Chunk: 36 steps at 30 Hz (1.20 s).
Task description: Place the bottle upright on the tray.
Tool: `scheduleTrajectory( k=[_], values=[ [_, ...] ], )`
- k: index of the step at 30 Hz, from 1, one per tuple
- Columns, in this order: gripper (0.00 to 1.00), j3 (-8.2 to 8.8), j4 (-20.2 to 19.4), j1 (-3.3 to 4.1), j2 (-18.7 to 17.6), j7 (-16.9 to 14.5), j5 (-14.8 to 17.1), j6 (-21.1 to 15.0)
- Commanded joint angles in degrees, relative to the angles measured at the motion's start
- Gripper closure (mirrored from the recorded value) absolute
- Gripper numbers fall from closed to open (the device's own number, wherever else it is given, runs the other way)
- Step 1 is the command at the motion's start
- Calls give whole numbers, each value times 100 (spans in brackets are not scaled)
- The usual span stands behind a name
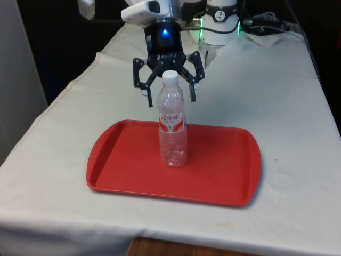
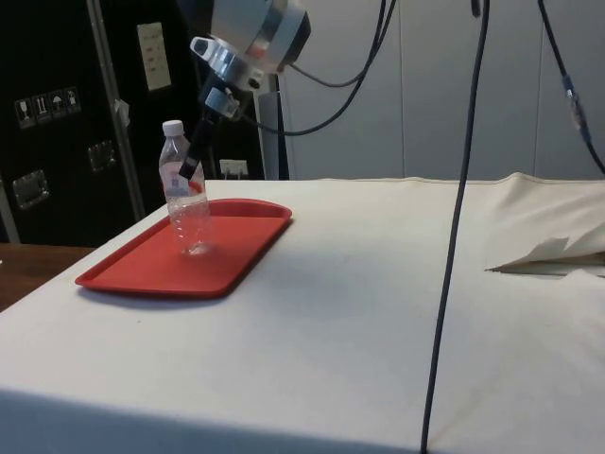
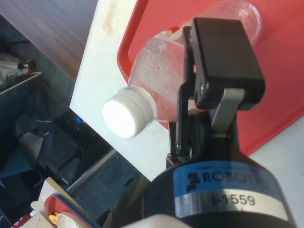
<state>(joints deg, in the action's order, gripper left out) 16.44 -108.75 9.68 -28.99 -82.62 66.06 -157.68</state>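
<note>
A clear plastic bottle [image 1: 172, 133] with a white cap and a red-and-white label stands upright near the middle of the red tray [image 1: 122, 165]. My gripper [image 1: 168, 92] hangs at the height of the bottle's neck, open, its two fingers spread wider than the bottle on either side and not touching it. From the side, the bottle [image 2: 185, 203] stands on the tray [image 2: 227, 260] with the gripper [image 2: 193, 159] angled down close beside its shoulder. In the wrist view, one black finger [image 3: 221, 61] lies beside the bottle [image 3: 159, 66], whose cap [image 3: 128, 113] points toward the camera.
The tray sits close to the table's front edge [image 1: 160, 234]. Black cables [image 2: 454, 236] hang down in the side view, and a fold of cloth [image 2: 548, 255] lies at its right. More cables [image 1: 266, 26] lie at the robot's base.
</note>
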Motion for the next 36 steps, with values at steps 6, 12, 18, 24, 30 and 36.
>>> scheduleTrajectory(
  k=[6,12,18,24,30,36],
  values=[
    [0,-6,-246,-11,241,-132,57,-46],
    [0,23,-384,-11,378,-172,57,-40],
    [0,52,-527,-17,510,-212,52,-29],
    [0,97,-688,-11,665,-246,34,-17],
    [0,132,-802,-11,791,-269,23,-17],
    [0,160,-940,-6,940,-309,0,-17]
  ],
)
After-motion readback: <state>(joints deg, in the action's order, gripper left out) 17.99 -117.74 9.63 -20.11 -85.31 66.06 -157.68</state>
